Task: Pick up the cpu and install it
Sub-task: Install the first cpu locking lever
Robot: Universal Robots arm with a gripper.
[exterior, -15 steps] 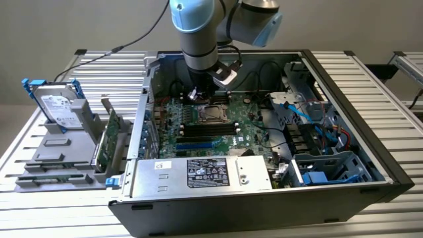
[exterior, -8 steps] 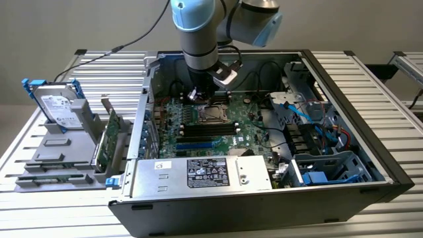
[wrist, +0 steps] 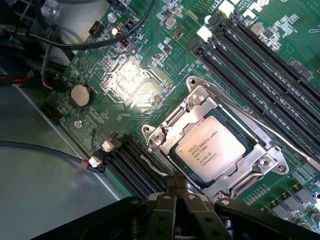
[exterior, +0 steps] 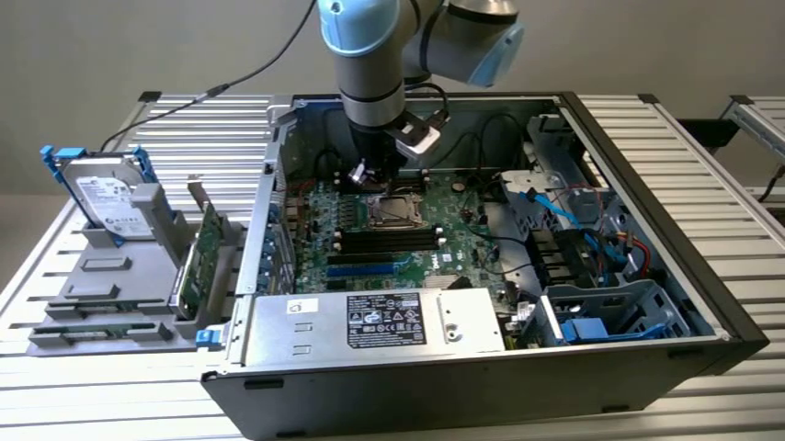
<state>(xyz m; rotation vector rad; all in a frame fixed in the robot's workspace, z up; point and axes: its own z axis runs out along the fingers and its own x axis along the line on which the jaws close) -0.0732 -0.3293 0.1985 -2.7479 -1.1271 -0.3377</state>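
The cpu, a flat square chip with a dull silver printed top, lies inside the metal socket frame on the green motherboard. My gripper hovers just beside the socket's edge, its dark fingers pressed together with nothing between them. In the exterior view the arm reaches down into the open computer case, with the gripper just above and behind the socket holding the cpu.
Black memory slots run beside the socket, and a coin battery and loose cables lie close by. Outside the case, on the exterior view's left, stand a hard drive in a blue bracket and green cards. The power supply fills the near side.
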